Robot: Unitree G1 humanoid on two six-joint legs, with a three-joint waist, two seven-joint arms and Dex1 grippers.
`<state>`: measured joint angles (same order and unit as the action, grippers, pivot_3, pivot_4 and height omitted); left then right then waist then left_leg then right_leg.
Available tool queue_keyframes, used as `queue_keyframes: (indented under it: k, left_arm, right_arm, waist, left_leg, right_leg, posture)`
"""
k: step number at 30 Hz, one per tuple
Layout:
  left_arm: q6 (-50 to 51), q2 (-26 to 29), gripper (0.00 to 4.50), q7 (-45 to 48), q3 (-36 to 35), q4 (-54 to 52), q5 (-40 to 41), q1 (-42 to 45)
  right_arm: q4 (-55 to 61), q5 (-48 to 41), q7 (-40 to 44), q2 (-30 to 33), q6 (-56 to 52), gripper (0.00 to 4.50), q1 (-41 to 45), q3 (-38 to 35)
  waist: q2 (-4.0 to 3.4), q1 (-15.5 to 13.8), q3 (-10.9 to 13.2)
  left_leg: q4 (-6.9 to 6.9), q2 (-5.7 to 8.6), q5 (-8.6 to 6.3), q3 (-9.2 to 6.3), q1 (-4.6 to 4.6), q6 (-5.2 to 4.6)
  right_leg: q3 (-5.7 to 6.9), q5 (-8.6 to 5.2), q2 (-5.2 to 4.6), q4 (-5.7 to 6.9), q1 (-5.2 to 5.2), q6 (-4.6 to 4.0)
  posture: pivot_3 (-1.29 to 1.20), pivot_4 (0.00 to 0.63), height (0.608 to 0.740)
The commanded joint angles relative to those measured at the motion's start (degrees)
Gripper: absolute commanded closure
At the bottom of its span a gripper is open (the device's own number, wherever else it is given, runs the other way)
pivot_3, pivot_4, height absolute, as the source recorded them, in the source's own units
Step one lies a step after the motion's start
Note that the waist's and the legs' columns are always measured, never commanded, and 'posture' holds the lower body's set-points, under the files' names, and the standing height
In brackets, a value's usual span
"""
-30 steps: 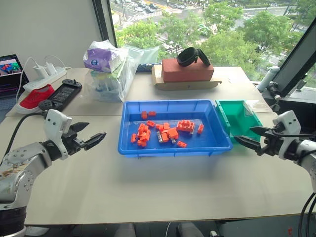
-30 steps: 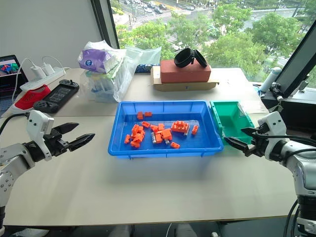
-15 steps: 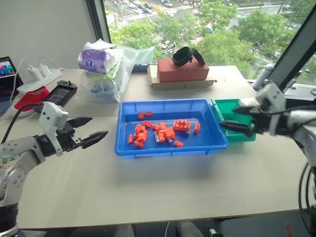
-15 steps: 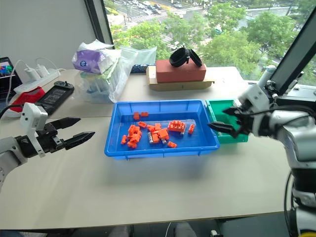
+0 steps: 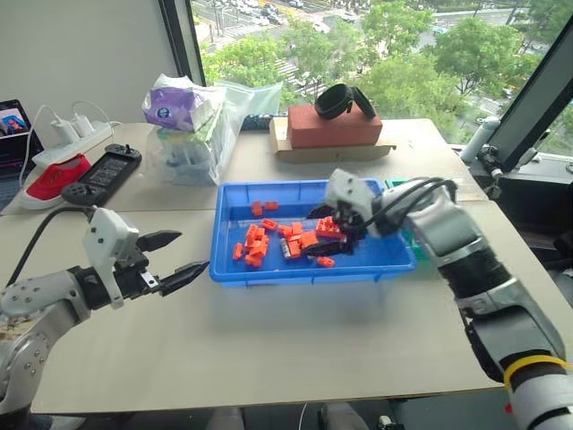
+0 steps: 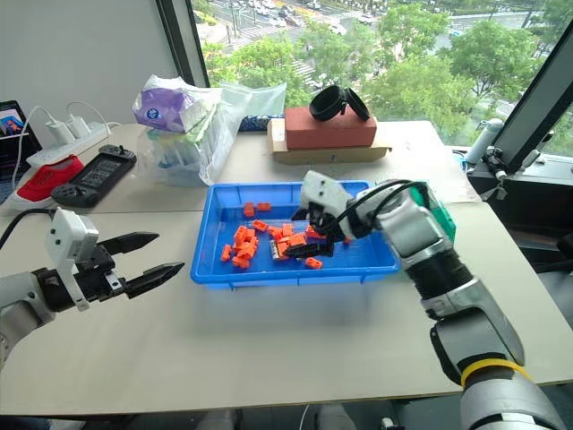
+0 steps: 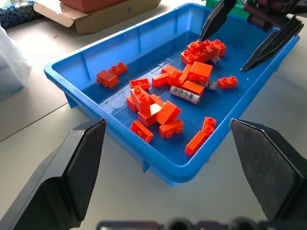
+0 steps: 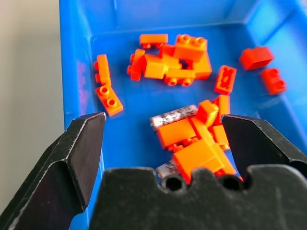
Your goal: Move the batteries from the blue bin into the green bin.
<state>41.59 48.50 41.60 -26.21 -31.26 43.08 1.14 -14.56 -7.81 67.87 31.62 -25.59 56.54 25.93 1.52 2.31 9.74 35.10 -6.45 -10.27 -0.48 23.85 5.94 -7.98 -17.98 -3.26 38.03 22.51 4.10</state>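
- The right tool (image 5: 329, 231) has swung from beside the green bin (image 5: 405, 186) to above the blue bin (image 5: 235, 266), fingers apart.
- Batteries (image 8: 173, 115) lie among orange bricks (image 8: 189, 155), ungrasped.
- Left tool (image 5: 179, 255): fingers apart, empty.

Head stereo pair: high, facing forward and down over table (image 5: 269, 358); both eyes share same scene, slightly offset sideways. Left wrist camera: low, just outside blue bin (image 7: 158, 167), looking across it along own fingers (image 7: 72, 182). Right wrist camera: close above bin floor, facing down at orange bricks (image 8: 189, 143) and batteries (image 8: 172, 115). All views share bin interior.
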Motion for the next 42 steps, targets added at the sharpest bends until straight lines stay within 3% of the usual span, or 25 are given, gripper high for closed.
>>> queue_keyframes:
  k: [1, 8, 18, 30, 33, 40, 42]
  left_arm:
    - [0.19, -1.64, 0.05, -3.04, -1.46, -3.3, 1.72, 0.05]
    - [0.22, -3.06, 0.05, -6.06, -0.28, -4.74, 1.91, 0.87]
    - [-0.33, -3.34, 0.05, -7.06, 3.3, -3.7, 1.54, 4.28]
    - [1.73, -2.05, 0.05, -7.77, 10.74, -1.34, -1.16, 11.0]
    - [2.81, -2.14, 0.0, -7.67, 11.22, -0.55, -0.21, 13.38]
    - [3.65, -1.42, 0.0, -6.27, 13.55, -0.51, -1.24, 14.89]
    - [3.36, -1.57, 0.0, -6.48, 13.56, -0.4, -1.38, 15.31]
  right_arm:
    - [-3.1, 2.92, 1.95, -2.59, 5.33, 0.0, 4.28, 0.7]
    - [-14.59, 6.4, 3.56, -6.16, 11.69, 0.0, 10.56, -0.38]
    - [-39.79, 11.4, 0.31, -4.17, 18.1, 0.0, 18.5, -4.26]
    - [-52.42, 16.48, -4.5, -8.06, 22.26, 0.0, 18.52, -6.2]
    - [-53.83, 18.19, -6.21, -8.11, 23.22, 0.65, 18.67, -5.72]
    - [-55.06, 19.98, -7.11, -8.84, 25.12, 3.04, 18.51, -5.88]
    - [-54.82, 20.12, -7.13, -8.95, 25.42, 3.05, 18.82, -6.2]
  waist:
    - [0.0, 0.08, 0.0]
    - [0.0, 0.26, 0.0]
    - [0.0, 0.26, 0.0]
    - [0.0, 1.74, 0.0]
    - [0.0, 1.73, 0.0]
    - [0.0, 1.84, 0.0]
    - [0.0, 1.83, 0.0]
  left_leg:
    - [0.0, 0.0, 0.0, 0.0, 0.0, 0.0]
    - [-0.03, 0.0, 0.01, 0.0, -0.04, 0.01]
    - [-0.04, 0.0, 0.01, 0.0, -0.03, 0.01]
    - [-0.06, 0.0, 0.03, -0.02, -0.05, 0.04]
    - [-0.05, 0.0, 0.03, -0.02, -0.05, 0.05]
    - [-0.07, 0.0, 0.04, -0.03, -0.05, 0.05]
    - [-0.06, 0.0, 0.04, -0.03, -0.05, 0.06]
  right_leg:
    - [0.0, 0.0, 0.0, 0.0, 0.0, 0.0]
    - [0.0, 0.01, 0.02, 0.05, 0.02, -0.01]
    - [0.0, 0.01, 0.01, 0.01, 0.0, -0.01]
    - [0.01, 0.01, 0.01, 0.05, -0.02, -0.01]
    - [0.01, 0.01, 0.01, 0.05, -0.03, -0.01]
    - [0.01, 0.01, 0.01, 0.04, -0.03, -0.01]
    - [0.01, 0.01, 0.01, 0.04, -0.03, -0.01]
  posture:
    - [0.0, 0.15, 0.74]
    - [0.0, 0.15, 0.74]
    - [0.0, 0.15, 0.74]
    - [0.0, 0.15, 0.74]
    - [0.0, 0.15, 0.74]
    - [0.0, 0.15, 0.74]
    - [0.0, 0.15, 0.74]
